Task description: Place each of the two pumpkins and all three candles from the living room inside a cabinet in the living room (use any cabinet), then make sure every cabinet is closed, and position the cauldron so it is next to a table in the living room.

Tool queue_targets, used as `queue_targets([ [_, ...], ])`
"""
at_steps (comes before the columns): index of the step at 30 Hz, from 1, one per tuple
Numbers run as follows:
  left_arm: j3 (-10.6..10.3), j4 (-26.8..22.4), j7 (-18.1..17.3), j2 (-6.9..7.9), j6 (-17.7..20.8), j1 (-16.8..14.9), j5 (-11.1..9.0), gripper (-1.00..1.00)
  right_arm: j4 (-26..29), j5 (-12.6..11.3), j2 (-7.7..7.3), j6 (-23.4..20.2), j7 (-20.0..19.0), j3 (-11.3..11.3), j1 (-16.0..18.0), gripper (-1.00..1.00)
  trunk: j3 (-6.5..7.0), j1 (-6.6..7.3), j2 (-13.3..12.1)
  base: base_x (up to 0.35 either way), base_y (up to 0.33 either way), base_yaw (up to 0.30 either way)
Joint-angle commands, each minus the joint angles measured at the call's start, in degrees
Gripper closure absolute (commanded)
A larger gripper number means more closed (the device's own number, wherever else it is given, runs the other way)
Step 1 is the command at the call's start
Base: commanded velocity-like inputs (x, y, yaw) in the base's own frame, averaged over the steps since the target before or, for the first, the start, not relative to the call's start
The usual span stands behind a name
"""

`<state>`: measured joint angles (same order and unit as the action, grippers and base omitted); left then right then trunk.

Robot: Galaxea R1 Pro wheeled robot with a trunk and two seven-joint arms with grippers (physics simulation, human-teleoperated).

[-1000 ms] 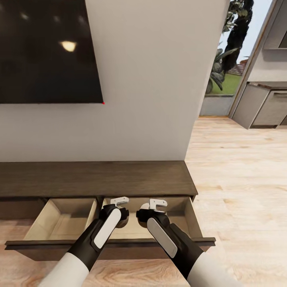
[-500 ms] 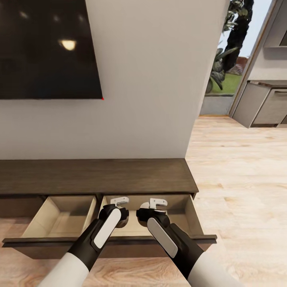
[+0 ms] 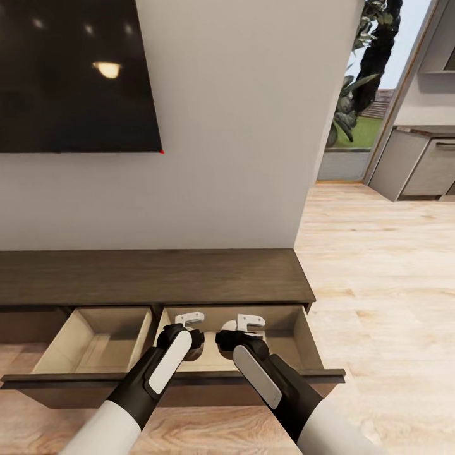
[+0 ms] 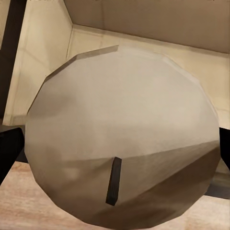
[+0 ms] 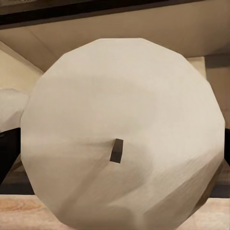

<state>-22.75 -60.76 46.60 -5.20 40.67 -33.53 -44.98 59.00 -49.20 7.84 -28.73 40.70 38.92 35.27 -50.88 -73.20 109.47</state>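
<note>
The long dark brown cabinet point(image 3: 151, 278) stands against the wall with its drawer point(image 3: 287, 341) pulled out, showing two tan compartments. Both grippers hang over the right-hand compartment. My left gripper point(image 3: 189, 319) is shut on a cream-white candle point(image 3: 197, 343); in the left wrist view that candle point(image 4: 120, 124) fills the frame, its dark wick pointing at the camera. My right gripper point(image 3: 251, 322) is shut on a cream-white candle point(image 3: 229, 327), which looms large in the right wrist view point(image 5: 120, 120), with tan drawer walls behind it. The pumpkins and the cauldron are out of view.
A black TV point(image 3: 76, 76) hangs on the pale wall above the cabinet. The left compartment point(image 3: 95, 341) holds nothing. Light wood floor point(image 3: 379, 284) stretches to the right toward a glass opening with plants point(image 3: 360, 95) and grey kitchen cabinets point(image 3: 423, 164).
The whole picture has shifted a little upward, so the camera has moved. Both arms keep the same pose in the frame, still holding their candles over the drawer.
</note>
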Motion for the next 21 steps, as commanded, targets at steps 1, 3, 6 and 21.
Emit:
queue_targets([
  [1,-0.1,-0.06,0.6,0.02,0.03,-0.05,-0.55,1.0,0.07,-0.37,-0.02,-0.11,0.43,0.11,0.06,1.0,-0.05,0.01,0.03,0.0,0.0,0.0],
  [3,-0.1,-0.06,0.58,0.02,0.03,-0.05,-0.55,1.0,0.07,-0.37,-0.01,-0.11,0.43,0.11,0.06,1.0,-0.05,0.01,0.03,0.005,0.0,0.0],
  [6,-0.05,-0.06,0.56,0.03,0.02,-0.05,-0.48,1.0,0.07,-0.37,-0.01,-0.12,0.43,0.11,0.07,1.0,-0.05,0.01,0.03,0.112,0.028,0.0],
  [21,-0.01,-0.06,0.58,0.05,0.02,-0.05,-0.46,1.0,-0.04,-0.37,-0.01,-0.19,0.42,0.11,0.07,1.0,-0.05,0.01,0.03,0.14,0.083,0.0],
])
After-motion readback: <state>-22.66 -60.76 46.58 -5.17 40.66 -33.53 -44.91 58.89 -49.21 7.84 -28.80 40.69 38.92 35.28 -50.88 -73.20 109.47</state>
